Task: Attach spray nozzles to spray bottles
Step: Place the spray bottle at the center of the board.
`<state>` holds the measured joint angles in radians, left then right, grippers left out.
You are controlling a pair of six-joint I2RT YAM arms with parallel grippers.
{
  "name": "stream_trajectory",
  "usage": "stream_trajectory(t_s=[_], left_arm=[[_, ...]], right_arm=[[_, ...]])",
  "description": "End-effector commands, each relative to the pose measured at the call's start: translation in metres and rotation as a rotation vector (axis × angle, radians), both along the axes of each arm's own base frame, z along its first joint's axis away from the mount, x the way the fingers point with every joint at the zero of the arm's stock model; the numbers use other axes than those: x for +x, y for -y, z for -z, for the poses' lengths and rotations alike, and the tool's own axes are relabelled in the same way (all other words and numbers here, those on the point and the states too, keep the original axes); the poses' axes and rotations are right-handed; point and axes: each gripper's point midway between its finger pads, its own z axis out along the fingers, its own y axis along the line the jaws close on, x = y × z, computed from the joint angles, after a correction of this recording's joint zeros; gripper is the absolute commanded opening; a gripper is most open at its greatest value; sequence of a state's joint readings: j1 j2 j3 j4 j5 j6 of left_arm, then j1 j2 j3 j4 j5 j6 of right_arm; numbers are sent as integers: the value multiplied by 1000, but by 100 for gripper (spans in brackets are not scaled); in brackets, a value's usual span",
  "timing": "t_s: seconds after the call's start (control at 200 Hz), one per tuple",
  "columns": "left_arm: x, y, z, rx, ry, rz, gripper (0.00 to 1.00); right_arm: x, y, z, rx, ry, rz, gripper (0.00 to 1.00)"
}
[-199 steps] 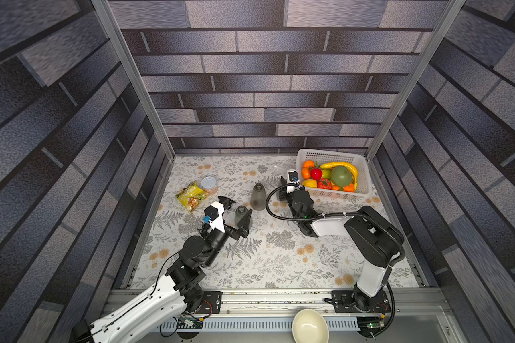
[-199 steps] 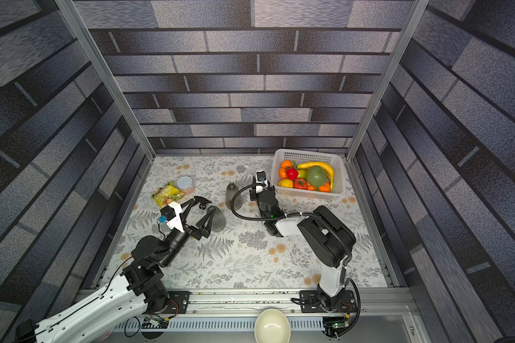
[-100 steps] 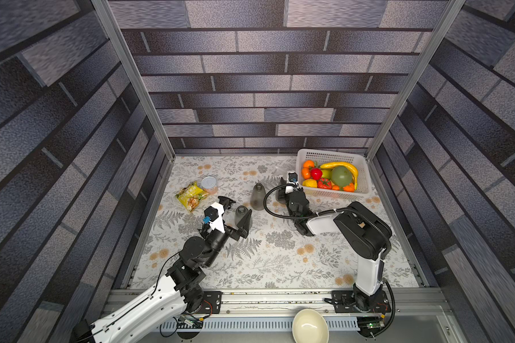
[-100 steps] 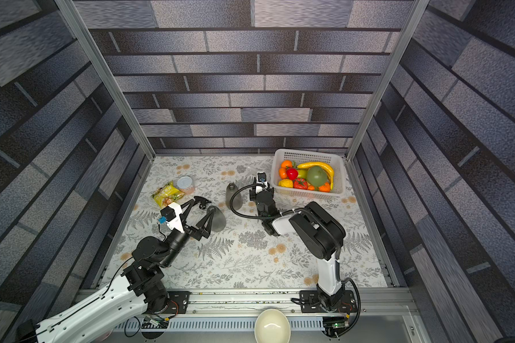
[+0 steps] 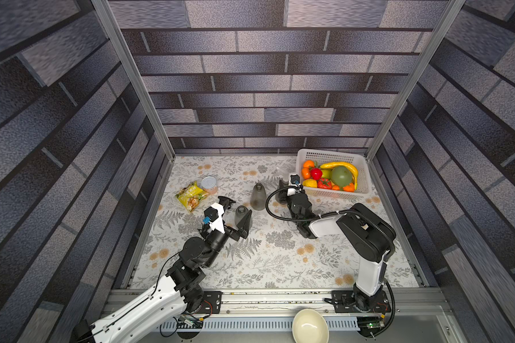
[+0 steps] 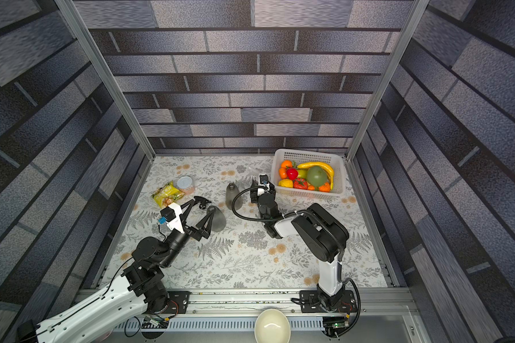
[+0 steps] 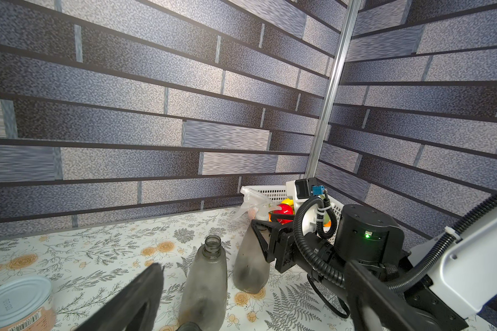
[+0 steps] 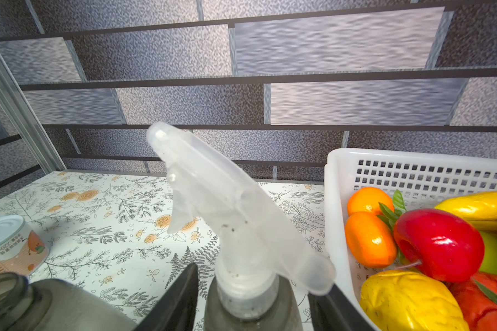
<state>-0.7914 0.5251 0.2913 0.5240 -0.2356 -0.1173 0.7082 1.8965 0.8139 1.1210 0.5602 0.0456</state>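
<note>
Seating looks finished on one smoky grey cone-shaped plastic bottle (image 8: 250,312): the translucent white trigger nozzle (image 8: 227,200) stands on its neck, just beside the white slotted fruit basket (image 8: 336,177). The right gripper (image 8: 253,286) straddles that neck, jaws parted with slivers of gap. The left gripper (image 5: 237,207) hovers spread wide by a second, open-necked grey bottle (image 5: 240,218); a third (image 5: 257,196) stands between. Next, I judge, the black trigger nozzle (image 6: 204,203) lying on the floral counter (image 5: 280,261) needs lifting and its tube guided into an open neck.
</note>
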Motion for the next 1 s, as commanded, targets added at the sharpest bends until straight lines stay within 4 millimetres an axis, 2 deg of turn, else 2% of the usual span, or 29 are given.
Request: stream_trajectory(t_s=[0.0, 0.215, 0.426, 0.596, 0.756, 0.902, 0.997], left_arm=[[-2, 0, -10, -22, 21, 10, 100], [-1, 0, -10, -18, 13, 8, 100], [2, 4, -11, -10, 5, 14, 100], [3, 7, -10, -3, 0, 21, 100], [1, 3, -12, -11, -4, 10, 100], [1, -3, -17, -17, -11, -15, 100], [4, -16, -23, -49, -39, -69, 100]], right_arm=[[-7, 6, -8, 25, 0, -4, 68], [-15, 9, -11, 24, -12, -21, 73], [-17, 9, -17, 23, -12, -35, 75], [-18, 7, -14, 28, -33, -44, 75], [-30, 13, -12, 34, -55, -64, 76], [-45, 16, -24, 32, -53, -96, 77], [-58, 20, -36, 24, -42, -116, 77]])
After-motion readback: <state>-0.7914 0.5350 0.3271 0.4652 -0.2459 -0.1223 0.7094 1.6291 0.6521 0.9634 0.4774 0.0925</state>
